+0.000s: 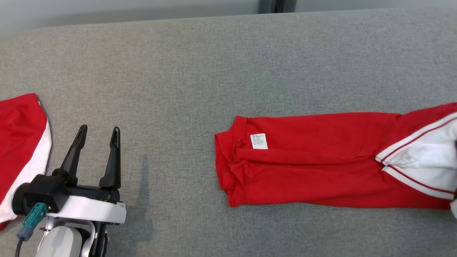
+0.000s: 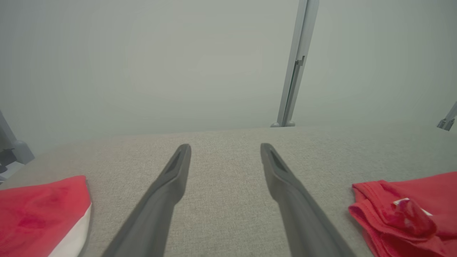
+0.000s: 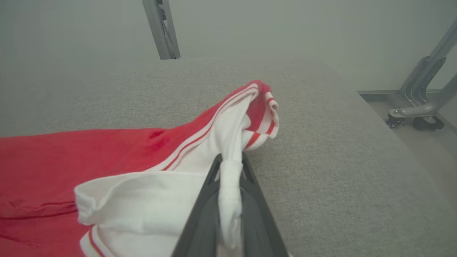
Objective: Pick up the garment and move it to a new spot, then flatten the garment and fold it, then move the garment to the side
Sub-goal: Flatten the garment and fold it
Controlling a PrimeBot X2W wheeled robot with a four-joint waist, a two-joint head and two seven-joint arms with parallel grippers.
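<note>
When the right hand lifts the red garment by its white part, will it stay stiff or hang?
Probably floppy: the red garment bunches thin inside the shut right hand. It would likely sag and drag, since most lies flat on the table.

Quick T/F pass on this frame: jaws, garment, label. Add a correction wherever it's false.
1. Left jaws stand open over the grey surface, gripping nothing. True.
2. Right jaws are open and empty. False: they are shut on the white end of the garment.
3. A white label shows near the garment's collar. True.
4. The garment is crumpled into a ball. False: it lies stretched out in a long band.
5. Another red-and-white garment lies at the robot's left. True.
</note>
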